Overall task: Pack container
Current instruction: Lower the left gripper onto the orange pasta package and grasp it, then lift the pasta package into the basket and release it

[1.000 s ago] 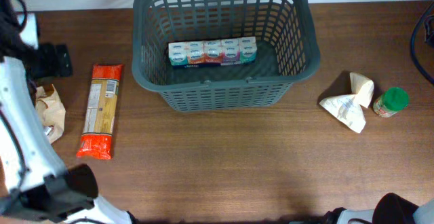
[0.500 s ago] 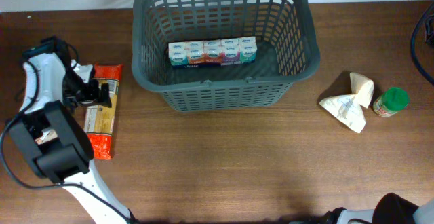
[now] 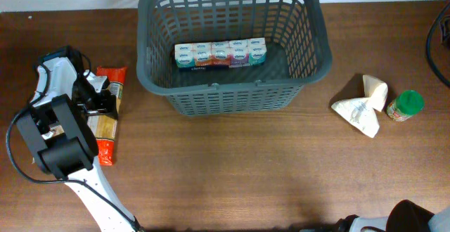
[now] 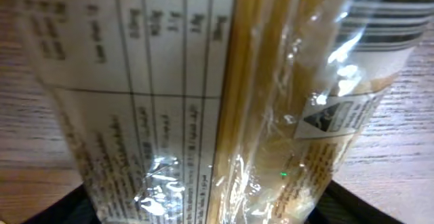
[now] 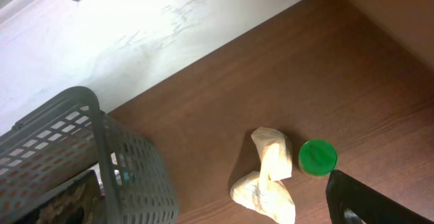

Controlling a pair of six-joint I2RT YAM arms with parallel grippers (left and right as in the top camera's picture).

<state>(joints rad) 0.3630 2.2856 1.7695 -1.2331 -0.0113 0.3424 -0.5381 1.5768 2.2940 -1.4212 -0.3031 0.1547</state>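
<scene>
The dark grey basket stands at the back middle of the table, with a row of small cartons inside; its wall also shows in the right wrist view. A long pasta packet with red ends lies left of the basket. My left gripper is low over its middle. In the left wrist view the packet fills the frame, and the open left gripper has a finger on each side of it. Both fingers of my right gripper show, held high and empty.
A crumpled paper bag and a green-lidded jar lie to the right of the basket, and both show in the right wrist view, the bag left of the jar. A white wall runs behind the table.
My left arm has swung in from the left edge, and its gripper has come down over the middle of the pasta packet. Nothing else has moved, except a paper bag at the left, which has shifted a little toward the front.
</scene>
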